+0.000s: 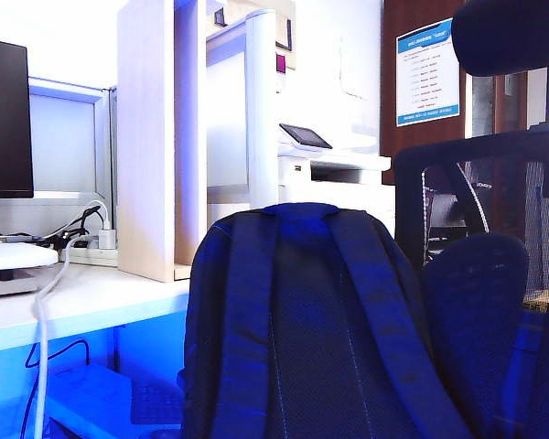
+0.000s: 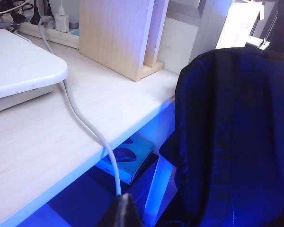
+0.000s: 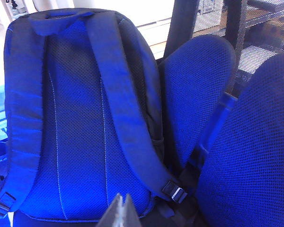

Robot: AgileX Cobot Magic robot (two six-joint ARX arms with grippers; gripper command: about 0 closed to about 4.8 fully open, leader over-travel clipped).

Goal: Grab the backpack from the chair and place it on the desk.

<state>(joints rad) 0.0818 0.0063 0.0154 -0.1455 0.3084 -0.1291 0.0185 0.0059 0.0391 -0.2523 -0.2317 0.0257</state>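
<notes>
1. Your backpack (image 1: 302,329) stands upright on the chair (image 1: 494,274), mesh back panel and both padded shoulder straps turned to the exterior camera, its short top handle at the crown.
2. The chair's perforated back rises behind and to the right of the backpack, with the headrest high in the upper right corner.
3. The desk (image 1: 91,302) runs along the left, just beside the backpack; in the left wrist view the bag's side sits close against the desk's edge.
4. On the desk stand a pale wood partition (image 1: 151,137) and a white post (image 1: 261,110); a white cable (image 2: 80,118) trails across the top and drops over the front edge.
5. A dark monitor (image 1: 5,119) stands at the far left, and a white printer (image 1: 334,165) sits beyond the backpack on its own stand.
6. Your left gripper (image 2: 124,213) hangs off the desk's front edge, jaws closed on nothing, clear of the cable and the bag.
7. Your right gripper (image 3: 120,213) hangs in front of the backpack's mesh panel near its base, jaws pressed together and empty.
</notes>
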